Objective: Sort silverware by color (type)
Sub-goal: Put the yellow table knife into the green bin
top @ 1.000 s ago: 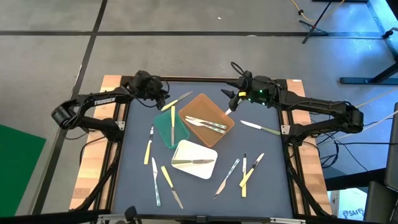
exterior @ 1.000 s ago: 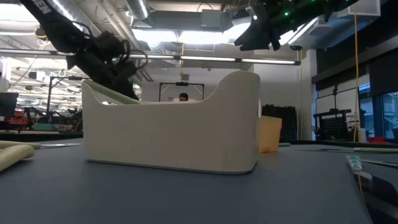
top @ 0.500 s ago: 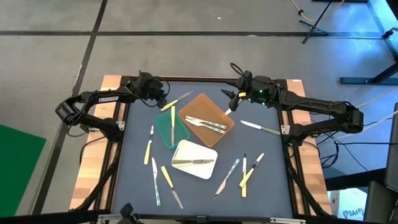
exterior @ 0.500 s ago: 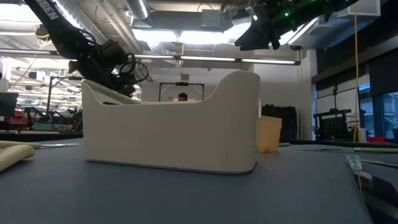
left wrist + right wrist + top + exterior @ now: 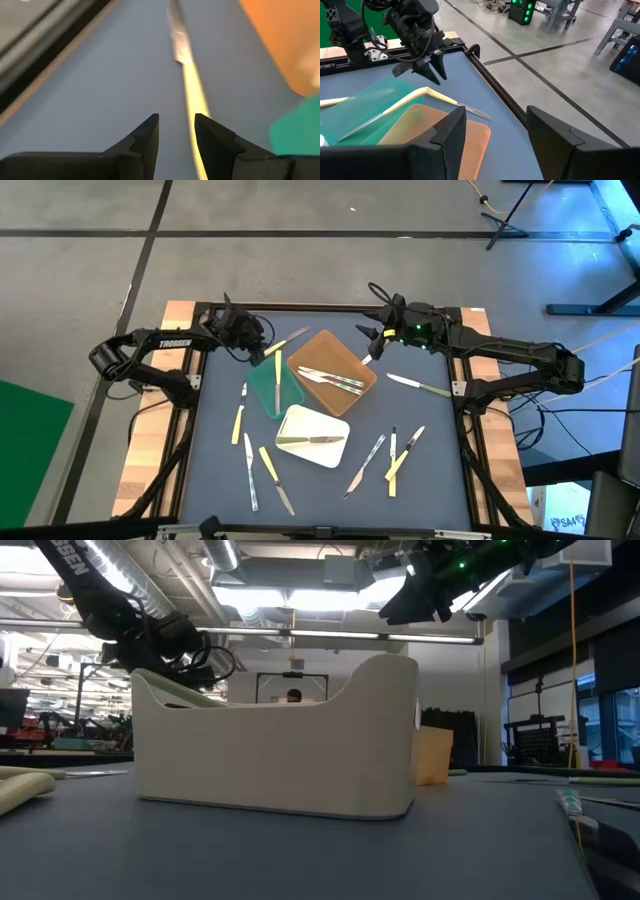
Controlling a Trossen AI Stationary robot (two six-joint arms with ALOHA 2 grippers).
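My left gripper (image 5: 256, 345) hangs over the far left of the tabletop (image 5: 420, 480), just above the yellow handle of a knife (image 5: 288, 341) that lies beside the far corner of the brown tray (image 5: 310, 348). Its fingers (image 5: 146, 137) stand a little apart with nothing between them; in the left wrist view the knife handle runs just beside one finger, not in the gap.

Near right of it, the green tray (image 5: 268, 402) carries one yellow-handled piece (image 5: 277, 380). On the bare tabletop left of that tray I see another yellow-handled piece (image 5: 240, 414), and nearer still a few more pieces (image 5: 266, 476) lie loose.

The white tray (image 5: 325, 454), near centre, holds one green-handled piece (image 5: 311, 440). The brown tray holds two or three silvery pieces (image 5: 332, 379).

My right gripper (image 5: 372, 335) hovers above the far right corner of the brown tray, fingers (image 5: 551, 135) spread wide and empty. Right of it a green-handled knife (image 5: 418, 386) lies alone, and toward the near right a small cluster (image 5: 393, 451) of pieces lies loose; I cannot tell their types.
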